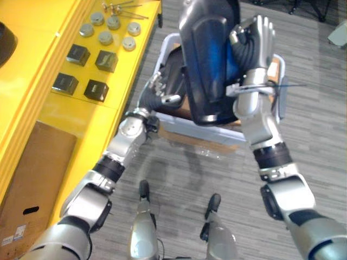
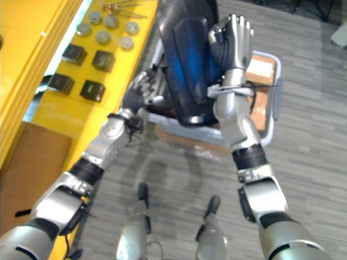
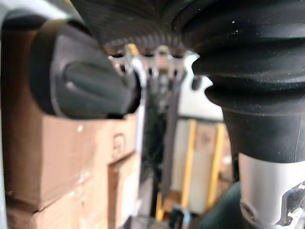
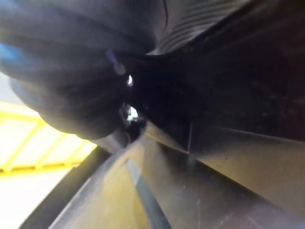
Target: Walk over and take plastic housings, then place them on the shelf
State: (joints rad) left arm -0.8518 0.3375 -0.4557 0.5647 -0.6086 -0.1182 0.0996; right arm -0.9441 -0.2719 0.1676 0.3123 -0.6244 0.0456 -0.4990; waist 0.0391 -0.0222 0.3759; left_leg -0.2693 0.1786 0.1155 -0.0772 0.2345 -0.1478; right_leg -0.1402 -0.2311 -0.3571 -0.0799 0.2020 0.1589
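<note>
A big black plastic housing (image 1: pixel 209 59) is held up above a grey crate (image 1: pixel 260 132). My right hand (image 1: pixel 254 37) grips its right edge, with the fingers bent over the rim and the thumb against its side. My left hand (image 1: pixel 161 89) is lower, at the housing's left edge, fingers spread open and not gripping it. In the left wrist view the left hand's fingers (image 3: pixel 159 62) reach in under the dark housing (image 3: pixel 133 19).
A yellow shelf (image 1: pixel 49 103) runs along the left, carrying black square blocks (image 1: pixel 96 89), grey round discs (image 1: pixel 106 37) and metal bolts (image 1: pixel 116 8). A brown cardboard box (image 1: pixel 27 184) sits below it. The crate stands on grey floor with cardboard inside.
</note>
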